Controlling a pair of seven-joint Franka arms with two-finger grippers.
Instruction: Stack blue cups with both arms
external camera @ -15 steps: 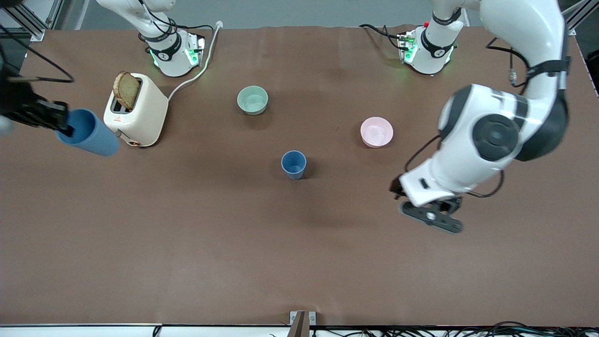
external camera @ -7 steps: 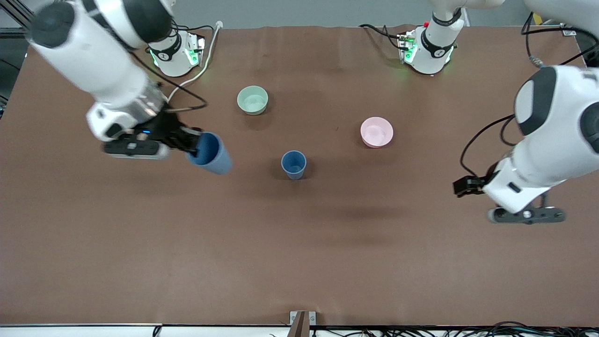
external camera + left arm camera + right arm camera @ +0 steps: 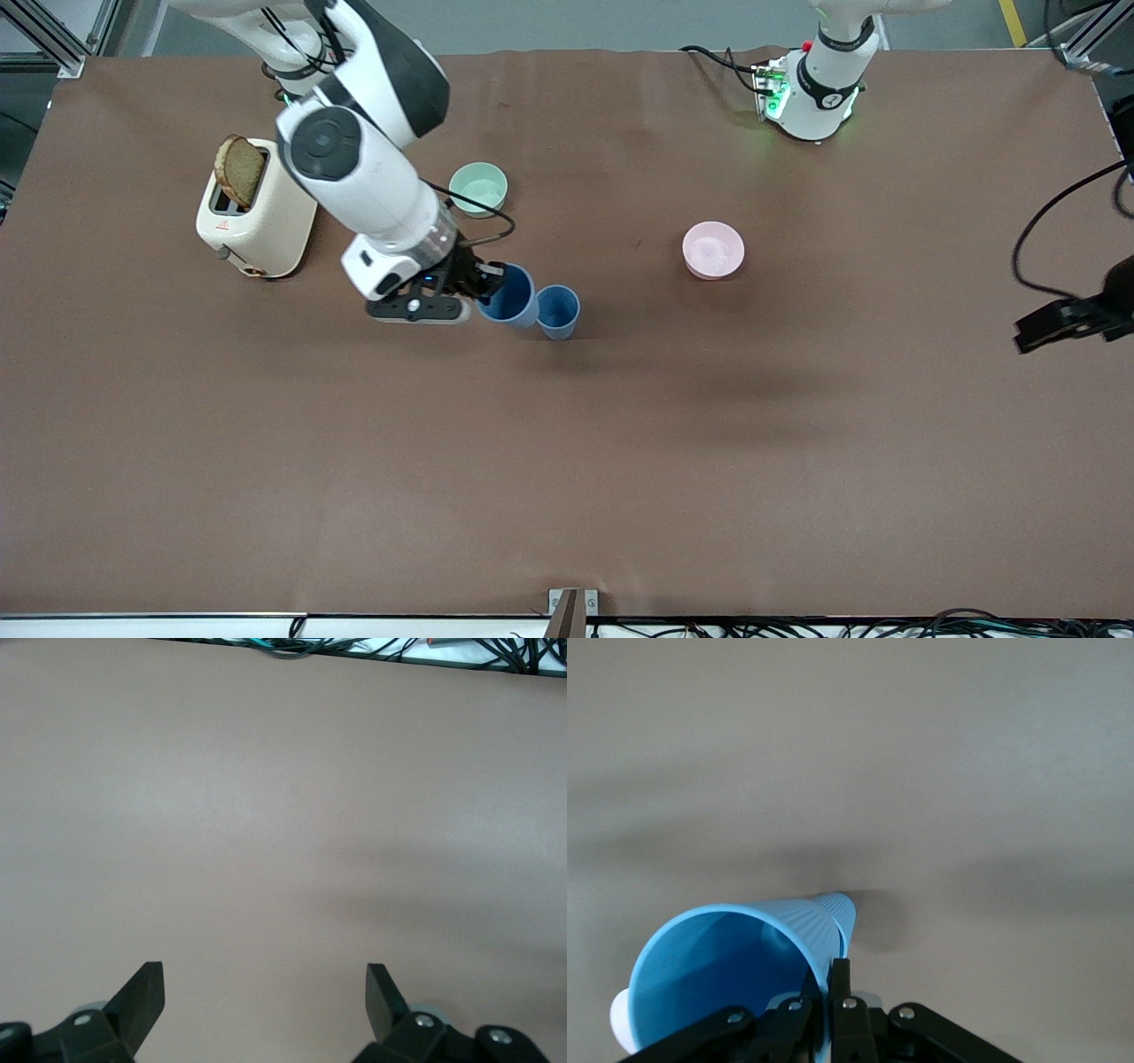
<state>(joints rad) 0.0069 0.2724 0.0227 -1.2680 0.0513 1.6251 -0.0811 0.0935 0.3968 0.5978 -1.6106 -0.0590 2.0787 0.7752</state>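
Right gripper (image 3: 485, 282) pinches one blue cup (image 3: 511, 297) by its rim, tilted, just beside the other cup (image 3: 557, 311) standing mid-surface (image 3: 567, 461) — left gripper (image 3: 264, 990) is spread wide, mostly cut off at the surface's edge.

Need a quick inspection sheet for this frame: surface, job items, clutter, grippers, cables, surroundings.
Surface: brown table cover, wrinkled near the arm bases.
Job's things: held blue cup tilted, right beside the standing blue cup; not stacked yet.
Clutter: toaster with a bread slice toward the right arm's end; green bowl; pink bowl.
Grippers: right gripper shut on the held cup's rim; left gripper open over bare table at the left arm's end, still moving.
Cables: black cable looped at the right wrist; toaster cord hidden by the arm.
Surroundings: cable bundle along the table edge nearest the camera.
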